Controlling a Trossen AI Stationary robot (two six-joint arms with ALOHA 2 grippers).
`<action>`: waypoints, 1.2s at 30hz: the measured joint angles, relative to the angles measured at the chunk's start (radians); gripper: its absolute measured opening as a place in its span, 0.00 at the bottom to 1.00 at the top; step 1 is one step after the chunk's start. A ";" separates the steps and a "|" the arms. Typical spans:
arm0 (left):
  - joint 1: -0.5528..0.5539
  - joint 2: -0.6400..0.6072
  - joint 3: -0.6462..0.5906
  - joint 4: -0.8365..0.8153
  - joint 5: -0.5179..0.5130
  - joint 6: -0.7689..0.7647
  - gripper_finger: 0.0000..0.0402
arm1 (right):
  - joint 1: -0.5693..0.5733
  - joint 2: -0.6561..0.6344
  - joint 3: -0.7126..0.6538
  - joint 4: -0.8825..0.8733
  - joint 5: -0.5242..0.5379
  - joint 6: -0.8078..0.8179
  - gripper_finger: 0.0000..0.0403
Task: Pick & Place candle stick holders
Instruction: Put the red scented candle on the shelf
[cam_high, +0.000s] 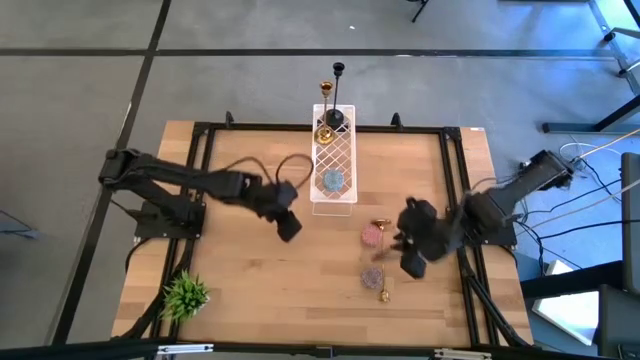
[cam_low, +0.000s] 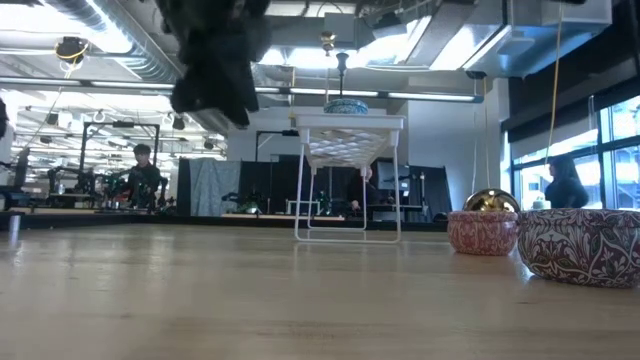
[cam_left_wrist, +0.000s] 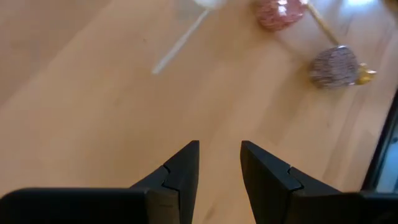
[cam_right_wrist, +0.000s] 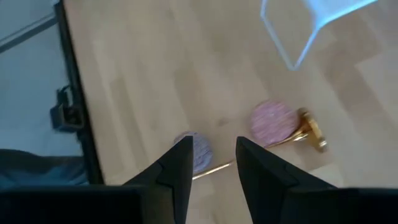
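A black candle stick holder (cam_high: 338, 95) and a gold one (cam_high: 326, 112) stand upright at the far end of a white wire rack (cam_high: 333, 160). Another gold holder (cam_right_wrist: 310, 130) lies on its side on the table, its thin stem (cam_left_wrist: 324, 26) running past a pink bowl (cam_high: 372, 236) and a dark patterned bowl (cam_high: 372, 277). My left gripper (cam_high: 290, 228) hovers open over bare wood, left of the rack's near end (cam_left_wrist: 219, 163). My right gripper (cam_high: 413, 262) hangs open just right of the two bowls (cam_right_wrist: 212, 163), with nothing between its fingers.
A blue bowl (cam_high: 331, 181) sits on the rack. A green plant tuft (cam_high: 185, 295) stands at the near left corner. Black frame rails (cam_high: 205, 160) run along the table's sides, and a cable (cam_high: 275, 165) loops behind the left arm. People stand in the room beyond.
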 joint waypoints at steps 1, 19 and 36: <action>-0.038 0.000 0.000 0.015 -0.033 -0.037 0.28 | 0.035 0.003 0.000 0.000 0.022 0.028 0.31; -0.357 0.177 0.000 0.434 -0.140 -0.127 0.28 | 0.325 0.157 0.000 -0.007 0.246 0.388 0.31; -0.309 0.538 0.091 1.037 -0.062 0.031 0.30 | 0.442 0.295 0.000 -0.004 0.247 0.717 0.31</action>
